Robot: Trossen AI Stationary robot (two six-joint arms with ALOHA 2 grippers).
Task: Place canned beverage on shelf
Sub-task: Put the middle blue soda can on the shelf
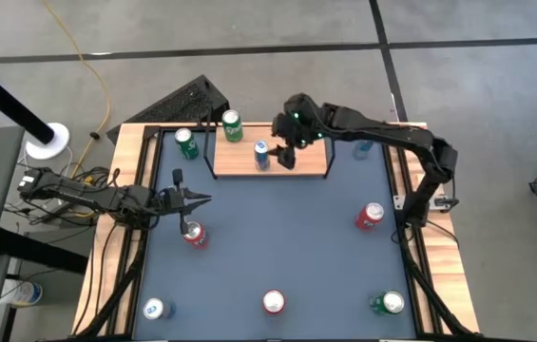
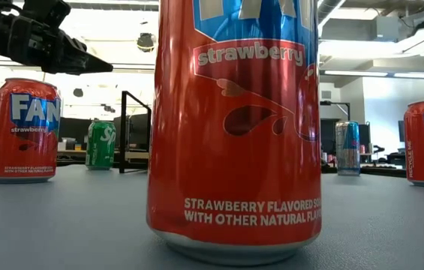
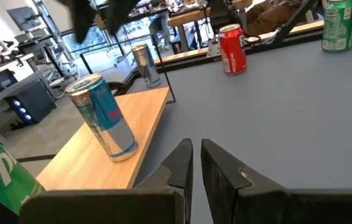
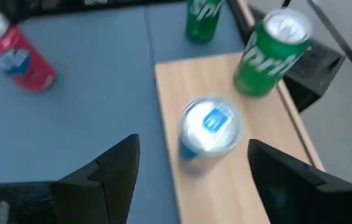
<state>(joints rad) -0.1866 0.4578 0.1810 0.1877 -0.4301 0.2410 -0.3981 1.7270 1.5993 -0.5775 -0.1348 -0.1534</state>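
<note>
two cans stood on the light-wood shelf (image 1: 270,160) at the far edge of the grey desk (image 1: 278,228): a green one (image 1: 233,124) and a slim blue-and-silver can (image 1: 261,155). other cans dotted the desk, on a grey concrete floor (image 1: 249,38). right hand (image 1: 287,152) hung over the shelf, fingers spread, the slim can just below and between them, untouched. left hand (image 1: 197,200) was pressed together, above the desk's left side.

A wood-edged counter with a dark grey top (image 1: 278,237) stands on a grey concrete floor (image 1: 477,85). A yellow cable (image 1: 97,71) trails over the floor beyond its far left corner, near a white round base (image 1: 47,141) carrying a black pole.
</note>
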